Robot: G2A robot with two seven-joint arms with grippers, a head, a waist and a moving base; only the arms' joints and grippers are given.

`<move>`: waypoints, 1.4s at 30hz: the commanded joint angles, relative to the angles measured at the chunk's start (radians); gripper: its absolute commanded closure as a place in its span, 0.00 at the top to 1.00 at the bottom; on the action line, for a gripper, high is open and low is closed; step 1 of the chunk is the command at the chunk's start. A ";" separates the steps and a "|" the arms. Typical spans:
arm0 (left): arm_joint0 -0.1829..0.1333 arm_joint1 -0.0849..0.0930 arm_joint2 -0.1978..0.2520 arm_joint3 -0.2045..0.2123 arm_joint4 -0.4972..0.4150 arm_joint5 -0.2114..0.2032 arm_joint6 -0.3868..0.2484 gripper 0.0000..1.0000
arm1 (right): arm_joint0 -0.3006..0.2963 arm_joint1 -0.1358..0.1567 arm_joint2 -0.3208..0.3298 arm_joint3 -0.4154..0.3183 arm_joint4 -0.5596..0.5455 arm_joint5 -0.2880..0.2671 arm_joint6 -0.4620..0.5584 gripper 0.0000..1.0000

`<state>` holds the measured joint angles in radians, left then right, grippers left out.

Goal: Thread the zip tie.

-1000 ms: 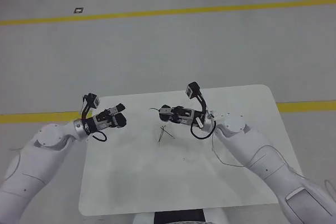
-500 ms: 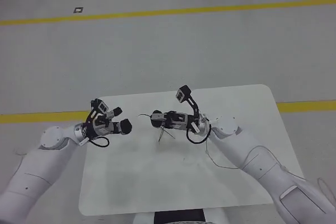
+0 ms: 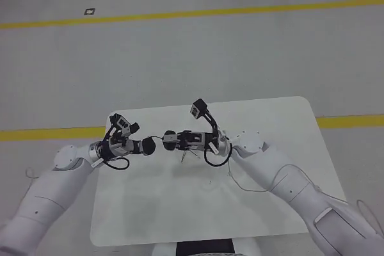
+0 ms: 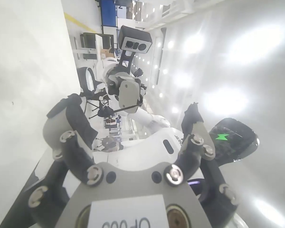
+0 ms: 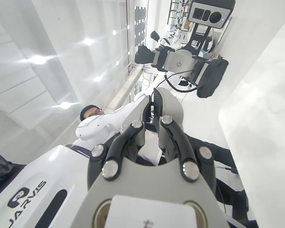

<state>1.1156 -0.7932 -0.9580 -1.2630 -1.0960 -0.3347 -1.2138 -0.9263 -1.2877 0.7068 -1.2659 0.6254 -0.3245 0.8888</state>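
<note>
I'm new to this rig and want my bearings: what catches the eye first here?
Two grippers face each other, almost tip to tip, above the far half of the white table. The left gripper is open, and the right gripper is shut on a thin black zip tie that points toward it. A few loose ties lie on the table beside the right gripper.
</note>
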 commanded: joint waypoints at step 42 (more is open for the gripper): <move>0.020 -0.023 -0.038 -0.029 0.060 0.069 -0.076 1.00 | -0.005 -0.039 0.010 -0.010 0.000 0.099 0.084 0.00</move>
<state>1.1339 -0.8160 -0.9935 -1.2915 -1.0364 -0.2648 -1.2877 -0.9354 -1.3256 0.7207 -1.2807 0.6405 -0.2346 0.9717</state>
